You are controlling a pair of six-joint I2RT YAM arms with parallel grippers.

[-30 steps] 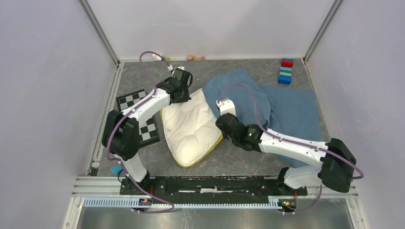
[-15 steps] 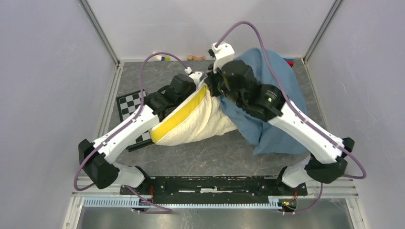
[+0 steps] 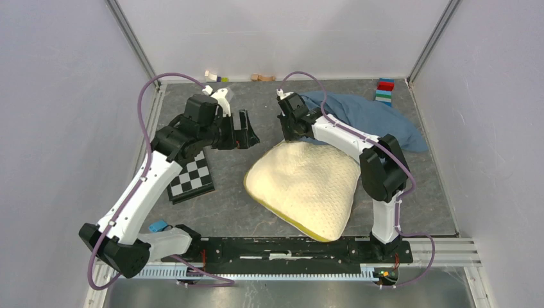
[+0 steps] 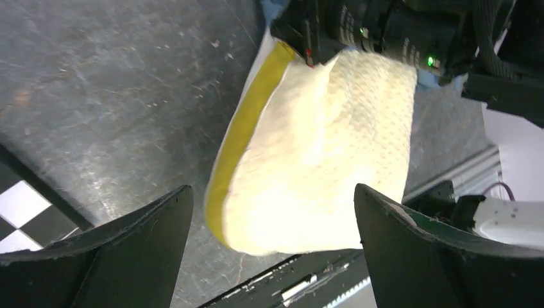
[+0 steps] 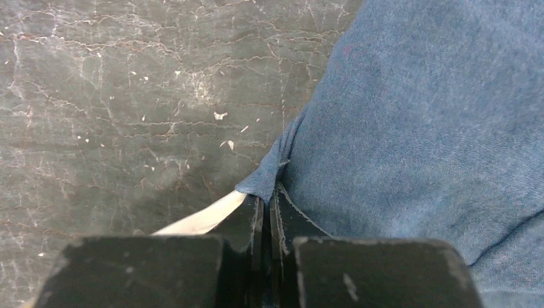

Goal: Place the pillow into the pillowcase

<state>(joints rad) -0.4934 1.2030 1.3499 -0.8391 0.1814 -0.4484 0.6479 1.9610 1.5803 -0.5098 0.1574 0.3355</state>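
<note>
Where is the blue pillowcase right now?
The pillowcase lies crumpled at the far right in the overhead view, behind the pillow and near the coloured blocks; the right pincer pinches its corner.

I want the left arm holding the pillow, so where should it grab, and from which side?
Grip the pillow by its yellow-banded left edge, coming from the left, where the open left gripper hovers. That edge looks thinner than the plump middle, so the jaws should fit.

Cream pillow (image 3: pixel 308 183) with yellow edge; dusty-blue pillowcase (image 3: pixel 367 114); black-and-white checkerboard (image 3: pixel 191 179)
</note>
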